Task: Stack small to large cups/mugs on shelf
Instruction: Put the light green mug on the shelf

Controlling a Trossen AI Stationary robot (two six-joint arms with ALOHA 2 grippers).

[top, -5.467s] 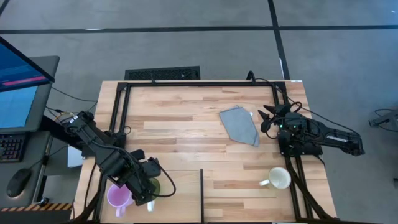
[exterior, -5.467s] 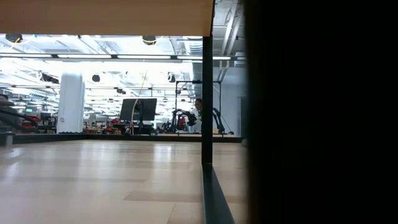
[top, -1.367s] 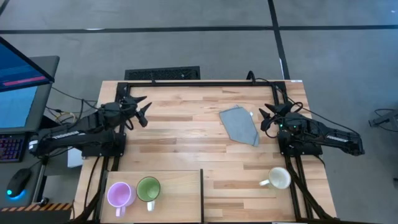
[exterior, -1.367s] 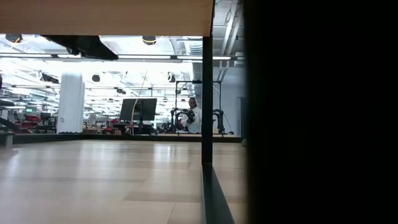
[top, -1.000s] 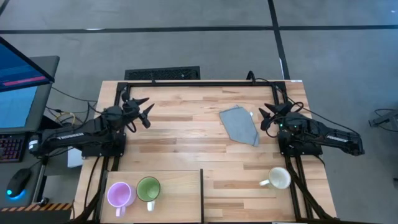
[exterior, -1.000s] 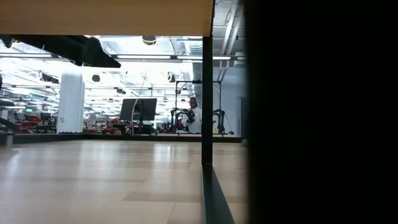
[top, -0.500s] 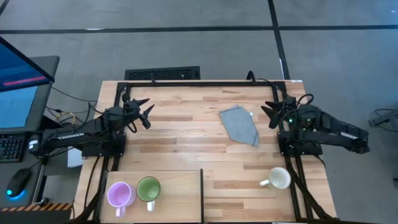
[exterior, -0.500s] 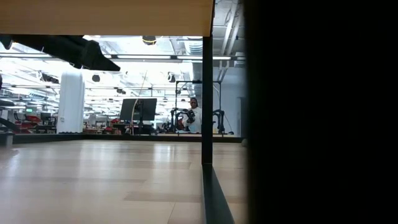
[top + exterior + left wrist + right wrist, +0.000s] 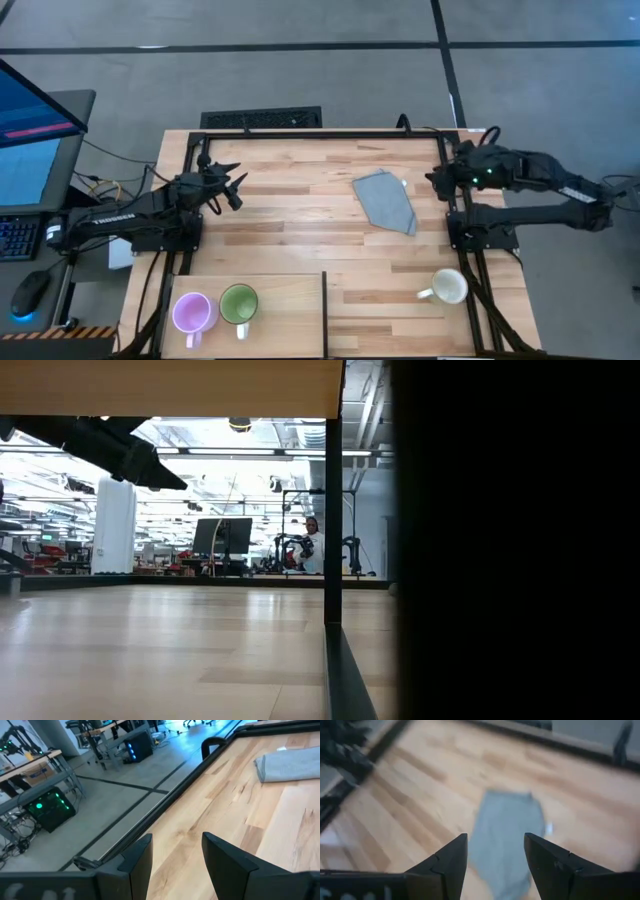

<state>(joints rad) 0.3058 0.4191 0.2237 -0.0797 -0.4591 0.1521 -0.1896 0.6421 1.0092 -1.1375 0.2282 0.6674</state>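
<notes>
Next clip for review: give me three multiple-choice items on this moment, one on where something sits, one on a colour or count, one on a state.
1. Where is the white mug?
A. on the shelf
B. on the plank tabletop near the right arm's base
C. on the grey cloth

2. How many mugs stand on the shelf?
A. one
B. two
C. three

3. What does the left gripper hold?
A. nothing, fingers open
B. the green mug
C. the cloth

Key:
1 B, it stands off the shelf, on the planks.
2 B, the purple mug and green mug stand side by side there.
3 A, the left wrist view shows its fingers apart over bare wood.
</notes>
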